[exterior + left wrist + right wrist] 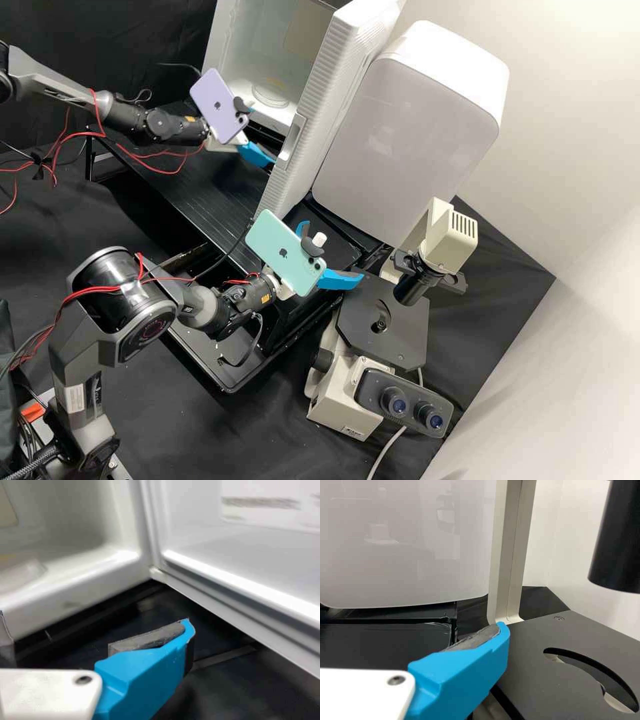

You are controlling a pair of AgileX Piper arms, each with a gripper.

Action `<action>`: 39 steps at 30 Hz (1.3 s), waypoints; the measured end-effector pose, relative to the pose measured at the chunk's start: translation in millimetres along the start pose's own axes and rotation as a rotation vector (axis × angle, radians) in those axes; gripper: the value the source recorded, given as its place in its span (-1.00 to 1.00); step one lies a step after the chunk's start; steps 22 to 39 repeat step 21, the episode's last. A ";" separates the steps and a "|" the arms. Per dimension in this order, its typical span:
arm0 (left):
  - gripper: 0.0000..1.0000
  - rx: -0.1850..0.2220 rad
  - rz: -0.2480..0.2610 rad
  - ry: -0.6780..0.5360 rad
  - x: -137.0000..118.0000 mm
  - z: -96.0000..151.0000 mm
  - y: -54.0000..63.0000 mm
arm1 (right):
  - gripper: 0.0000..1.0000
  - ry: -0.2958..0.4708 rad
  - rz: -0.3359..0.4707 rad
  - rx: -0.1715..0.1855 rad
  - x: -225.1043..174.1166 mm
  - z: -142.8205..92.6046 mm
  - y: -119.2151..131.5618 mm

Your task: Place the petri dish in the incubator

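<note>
Incubator (257, 47) white, ribbed door (327, 93); L pincer (263, 158), R pincer (350, 277) blue; scope (347, 393) beige, blk stage (380, 320).

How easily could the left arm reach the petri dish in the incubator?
Probably yes: the incubator door stands open, the left gripper sits just outside, and nothing lies between it and the petri dish.

Incubator (250, 47) chamber is seen standing open before the left end effector (262, 133), passage offered over its raised sill. One side is walled off by the swung-out door (400, 120). The right end effector (332, 253) is hemmed in by the microscope stage (560, 645) and black condenser (620, 535).
</note>
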 end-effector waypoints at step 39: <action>1.00 -0.046 0.375 -0.170 -143.4 -7.3 -35.1 | 1.00 0.000 0.000 0.000 0.0 0.0 0.0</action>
